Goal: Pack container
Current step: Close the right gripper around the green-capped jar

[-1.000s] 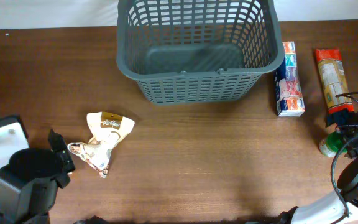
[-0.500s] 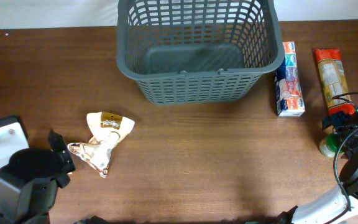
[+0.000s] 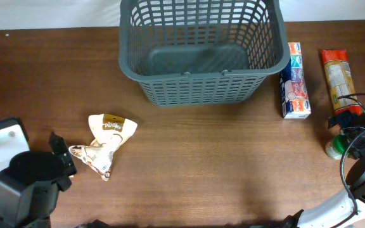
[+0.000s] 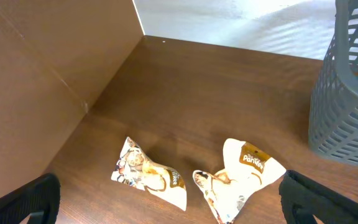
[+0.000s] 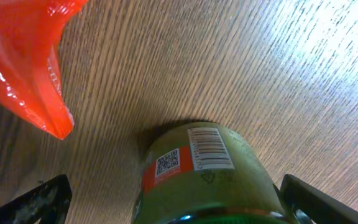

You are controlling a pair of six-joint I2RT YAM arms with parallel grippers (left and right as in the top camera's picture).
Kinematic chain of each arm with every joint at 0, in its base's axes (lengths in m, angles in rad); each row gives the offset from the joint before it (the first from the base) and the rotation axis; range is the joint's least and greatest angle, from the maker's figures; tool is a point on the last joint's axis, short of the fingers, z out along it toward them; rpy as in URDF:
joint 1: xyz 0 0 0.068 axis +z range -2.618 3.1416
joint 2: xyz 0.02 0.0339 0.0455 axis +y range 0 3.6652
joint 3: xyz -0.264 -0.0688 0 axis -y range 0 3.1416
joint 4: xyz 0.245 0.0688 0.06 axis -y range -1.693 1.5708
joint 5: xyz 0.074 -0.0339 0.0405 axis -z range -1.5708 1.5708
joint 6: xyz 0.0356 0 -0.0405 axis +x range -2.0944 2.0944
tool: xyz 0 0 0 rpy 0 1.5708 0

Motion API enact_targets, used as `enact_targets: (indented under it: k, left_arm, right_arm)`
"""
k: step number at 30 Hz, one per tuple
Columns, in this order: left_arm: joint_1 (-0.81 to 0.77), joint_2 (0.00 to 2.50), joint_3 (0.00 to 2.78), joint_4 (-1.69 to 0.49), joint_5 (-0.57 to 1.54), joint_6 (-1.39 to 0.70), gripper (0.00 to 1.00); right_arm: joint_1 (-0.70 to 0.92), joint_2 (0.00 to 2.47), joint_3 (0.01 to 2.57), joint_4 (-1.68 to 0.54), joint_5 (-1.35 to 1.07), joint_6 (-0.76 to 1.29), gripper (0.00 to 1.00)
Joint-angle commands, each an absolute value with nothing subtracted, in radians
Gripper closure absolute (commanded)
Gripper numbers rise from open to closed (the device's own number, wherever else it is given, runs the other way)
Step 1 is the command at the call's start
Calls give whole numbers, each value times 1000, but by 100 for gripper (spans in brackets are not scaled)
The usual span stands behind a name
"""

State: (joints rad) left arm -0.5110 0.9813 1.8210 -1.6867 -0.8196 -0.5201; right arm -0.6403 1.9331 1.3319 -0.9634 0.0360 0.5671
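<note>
Brown wood-grain table (image 3: 201, 171), white backdrop beyond its far edge. Left wrist view shows a plain brown panel (image 4: 42, 74) rising along one side of the table.

Container (image 3: 198, 88) sits at far centre of the table, upright, dark grey with slotted walls, and nothing shows inside it. Its wall also shows at the right edge of the left wrist view.

Blue carton (image 3: 294, 82) lies flat just to its right. Long red-orange packet (image 3: 338, 79) lies further right, apart from the carton. Green jar (image 3: 334, 149) sits near that packet's near end. Its label carries a barcode and a QR code.

Front left, well apart from the container, lie a cream snack packet (image 3: 111, 133) and a second crumpled packet (image 3: 90, 158), just beside each other. Can't tell if they touch.

Left gripper (image 4: 173, 193) is high over the table just short of the two packets, jaws spread wide, holding nothing. Right gripper (image 5: 185, 199) also has jaws spread wide. The jar sits between the fingers (image 5: 42, 199), with a gap showing on the left side, not gripped.
</note>
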Motion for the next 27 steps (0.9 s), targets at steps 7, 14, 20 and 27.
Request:
enact_targets:
  k: [7,14,20,27]
  left_arm:
    - [-514,982,1820,-1687,-823,-522,1]
    - [-514,982,1820,-1687,-823,-522,1]
    - [-514,982,1820,-1687,-823,-522,1]
    - [-514,982,1820,-1687,-823,-522,1]
  right_arm:
    - [-635,1939,1311,-952,27,558,1]
    - [-635,1939,1311,-952,27,558,1]
    - [-635,1939,1286,-920,27,556,1]
    - [-635,1939,1253,-900,27,554,1]
